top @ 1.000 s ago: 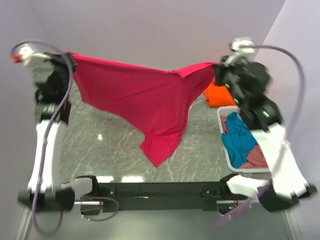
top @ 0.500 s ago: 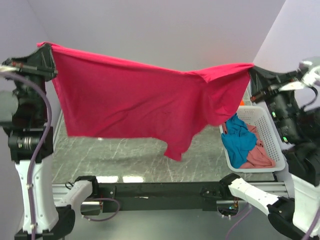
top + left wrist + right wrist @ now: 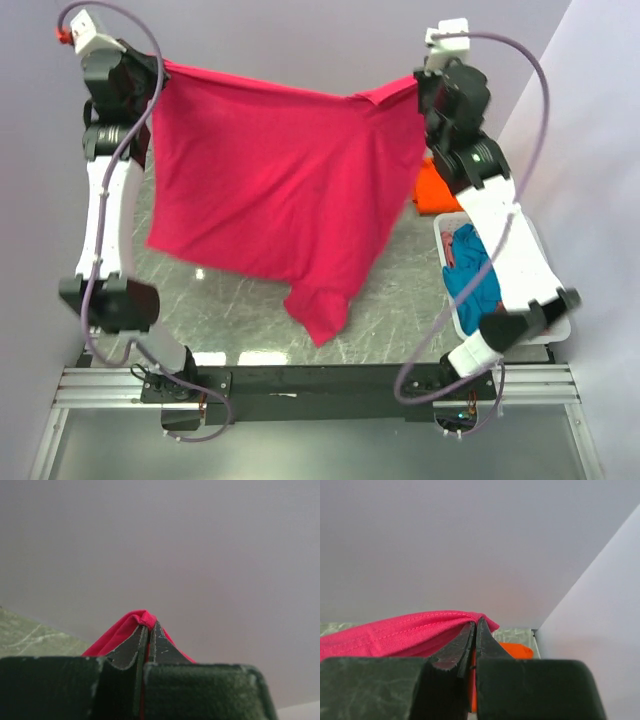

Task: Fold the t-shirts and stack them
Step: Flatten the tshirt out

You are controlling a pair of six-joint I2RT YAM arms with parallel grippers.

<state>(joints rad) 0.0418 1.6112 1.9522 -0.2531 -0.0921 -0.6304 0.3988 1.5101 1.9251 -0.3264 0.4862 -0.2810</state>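
A large crimson-magenta t-shirt (image 3: 280, 190) hangs stretched in the air between my two grippers, high over the table's far side, its lower corner drooping toward the marble. My left gripper (image 3: 160, 68) is shut on its left top corner; the pinched cloth (image 3: 142, 617) shows at the fingertips. My right gripper (image 3: 418, 85) is shut on its right top corner, seen as a hem (image 3: 420, 627) in the right wrist view. An orange t-shirt (image 3: 436, 190) lies folded on the table at the right, partly hidden; it also shows in the right wrist view (image 3: 515, 651). A teal-blue t-shirt (image 3: 476, 275) lies in the basket.
A white lattice basket (image 3: 445, 225) stands at the right edge, partly covered by my right arm. The marble table (image 3: 230, 320) shows below the hanging shirt. Walls close in behind and on the right.
Both arms have swung back toward the far wall, and the shirt hangs farther from the camera; its lower edge has dropped and sways toward the table.
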